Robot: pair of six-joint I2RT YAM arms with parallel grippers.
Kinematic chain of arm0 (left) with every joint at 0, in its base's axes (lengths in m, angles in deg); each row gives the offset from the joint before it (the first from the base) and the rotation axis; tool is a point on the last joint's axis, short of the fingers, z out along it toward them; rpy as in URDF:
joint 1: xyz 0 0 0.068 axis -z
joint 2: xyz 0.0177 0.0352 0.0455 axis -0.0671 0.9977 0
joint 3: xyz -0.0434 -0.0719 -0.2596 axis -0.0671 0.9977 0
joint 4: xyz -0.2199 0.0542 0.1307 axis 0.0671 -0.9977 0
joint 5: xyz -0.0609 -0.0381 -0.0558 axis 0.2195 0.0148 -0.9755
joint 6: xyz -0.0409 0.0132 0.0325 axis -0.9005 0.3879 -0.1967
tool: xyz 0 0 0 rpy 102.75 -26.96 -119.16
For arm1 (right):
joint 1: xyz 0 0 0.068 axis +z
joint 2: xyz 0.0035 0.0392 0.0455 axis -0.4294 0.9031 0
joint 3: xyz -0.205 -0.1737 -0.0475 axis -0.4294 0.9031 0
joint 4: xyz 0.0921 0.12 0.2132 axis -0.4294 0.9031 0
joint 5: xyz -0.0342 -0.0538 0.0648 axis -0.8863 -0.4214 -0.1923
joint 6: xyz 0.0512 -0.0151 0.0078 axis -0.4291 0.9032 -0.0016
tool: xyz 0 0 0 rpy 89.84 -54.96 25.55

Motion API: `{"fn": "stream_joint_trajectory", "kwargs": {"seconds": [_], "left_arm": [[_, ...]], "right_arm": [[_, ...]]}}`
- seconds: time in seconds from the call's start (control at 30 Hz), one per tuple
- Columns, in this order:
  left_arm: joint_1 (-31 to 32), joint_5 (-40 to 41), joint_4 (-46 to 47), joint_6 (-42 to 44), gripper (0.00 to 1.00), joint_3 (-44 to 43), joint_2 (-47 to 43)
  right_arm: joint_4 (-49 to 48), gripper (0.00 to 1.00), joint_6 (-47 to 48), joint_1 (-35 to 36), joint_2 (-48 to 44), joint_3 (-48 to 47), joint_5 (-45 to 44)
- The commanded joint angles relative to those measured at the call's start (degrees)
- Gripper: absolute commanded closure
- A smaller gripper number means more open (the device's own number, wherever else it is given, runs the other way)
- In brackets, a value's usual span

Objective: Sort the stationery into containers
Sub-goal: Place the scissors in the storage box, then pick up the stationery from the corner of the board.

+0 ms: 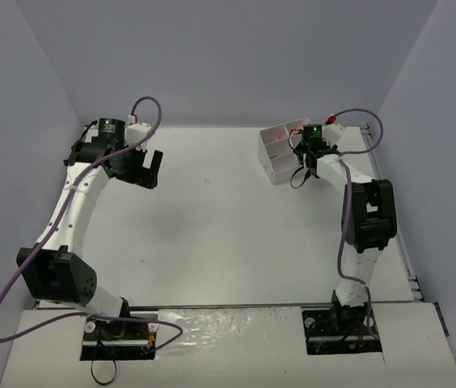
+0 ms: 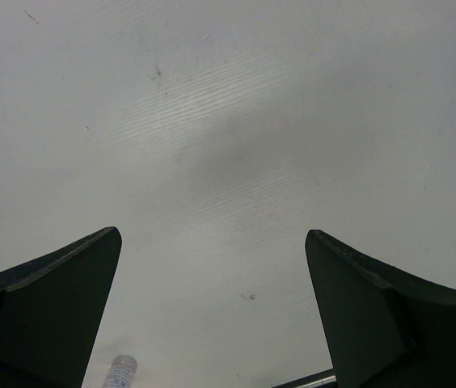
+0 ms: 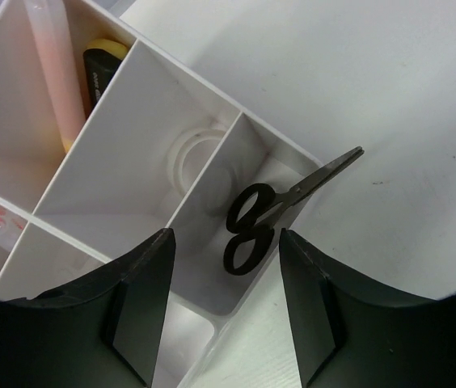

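**Status, sort step: scissors placement**

1. R gripper (image 3: 225, 242): fingers apart, gripping nothing. It hovers above the near corner of the organiser box (image 3: 293, 144).
2. Black scissors (image 3: 252, 222): handles down inside the corner compartment and free of both fingers. The blades lean on the outer wall, and the tip sticks out past the rim over the table (image 2: 228, 97).
3. Other contents:
   - Tape ring (image 3: 189, 153) lies in the adjacent compartment.
   - Peach highlighter (image 3: 54, 73) and yellow-black highlighter (image 3: 100, 61) share the far compartment.
4. L gripper (image 2: 213, 238): fingers spread wide, nothing between them, above bare table well apart from the box.
5. A small clear cylinder (image 2: 121, 370) shows at the bottom edge of the L wrist view. ID not possible.

**Assessment:** the scissors count as placed but not seated, so treat them as unstable.

**Hazards from here**

- Tip-out: most of the blade length rests on the rim. A knock to the box could pivot the scissors out onto the table.
- Snag on retract: the blade crosses near the R finger's side. A sideways pull-out could hook it and drag the scissors out.
- Box shift: the box looks like light plastic, so finger contact with a wall may slide or tilt it and disturb items already sorted.
- Recommend a straight-up retreat with the fingers kept apart.
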Motion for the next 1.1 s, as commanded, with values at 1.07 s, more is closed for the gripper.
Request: {"fn": "stream_joint_trajectory", "kwargs": {"seconds": [1.07], "left_arm": [[-40.6, 6.62, -15.48, 16.94, 0.03, 21.09, -21.52]], "right_arm": [[2.82, 0.47, 17.26, 23.5, -21.32, -2.38, -0.79]]}}
